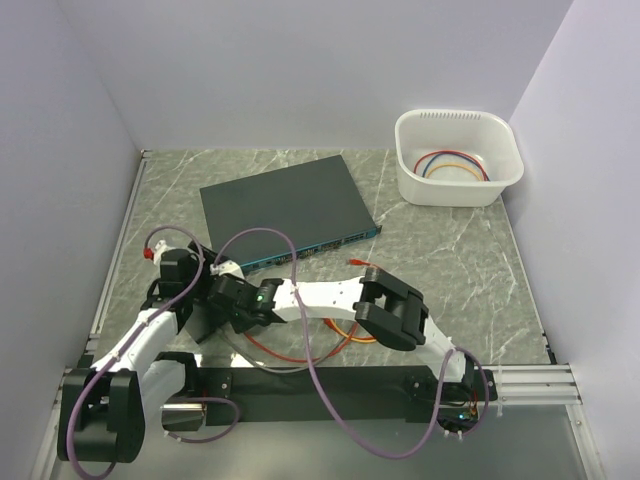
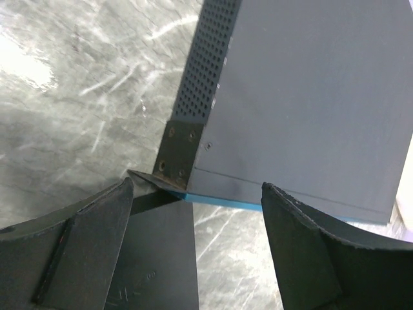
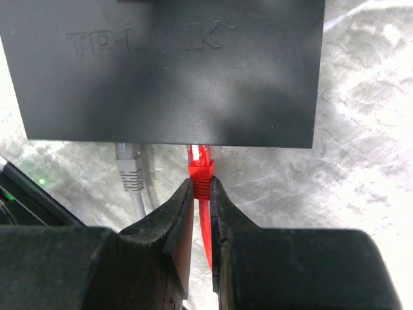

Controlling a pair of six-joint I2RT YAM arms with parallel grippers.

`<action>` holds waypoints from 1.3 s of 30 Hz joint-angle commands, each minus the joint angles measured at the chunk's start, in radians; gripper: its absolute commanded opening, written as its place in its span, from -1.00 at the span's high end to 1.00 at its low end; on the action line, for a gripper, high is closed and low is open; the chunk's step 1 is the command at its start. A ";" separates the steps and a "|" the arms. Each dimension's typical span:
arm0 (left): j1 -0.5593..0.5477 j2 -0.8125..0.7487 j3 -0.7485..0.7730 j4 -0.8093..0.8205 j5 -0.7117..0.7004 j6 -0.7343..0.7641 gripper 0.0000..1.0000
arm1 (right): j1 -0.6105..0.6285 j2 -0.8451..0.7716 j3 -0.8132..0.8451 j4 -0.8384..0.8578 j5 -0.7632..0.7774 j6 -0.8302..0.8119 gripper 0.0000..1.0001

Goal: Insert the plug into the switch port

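The switch [image 1: 285, 205] is a large flat dark grey box with a teal front edge, lying at mid table. Its near left corner shows in the left wrist view [image 2: 310, 97]. My left gripper [image 2: 197, 187] is open and empty just in front of that corner, over a smaller black slab [image 2: 158, 258]. My right gripper [image 3: 201, 185] is shut on a red plug [image 3: 201, 165]. The plug's tip sits at the edge of the smaller black slab [image 3: 168, 71], which is marked TP-LINK. The right arm [image 1: 330, 297] reaches leftward across the table.
A grey plug [image 3: 130, 169] sits in the black slab's edge, left of the red one. A white bin [image 1: 410, 180] with coiled cables stands at the back right. Red [image 1: 290, 357] and orange [image 1: 352, 337] cable loops lie under the right arm. Purple arm cables [image 1: 300, 330] arch over them.
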 commanded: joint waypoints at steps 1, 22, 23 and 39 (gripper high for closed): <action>-0.023 0.002 -0.061 -0.144 0.092 -0.016 -0.77 | -0.086 0.049 0.118 0.025 0.186 0.097 1.00; -0.031 0.056 -0.071 -0.121 0.121 -0.007 -0.80 | -0.103 0.123 0.222 0.142 0.516 0.000 1.00; -0.031 0.056 -0.071 -0.121 0.118 -0.007 -0.79 | -0.102 0.135 0.236 0.145 0.531 -0.014 1.00; -0.042 0.075 -0.065 -0.118 0.123 -0.003 -0.79 | -0.114 0.083 0.008 0.517 0.319 -0.213 1.00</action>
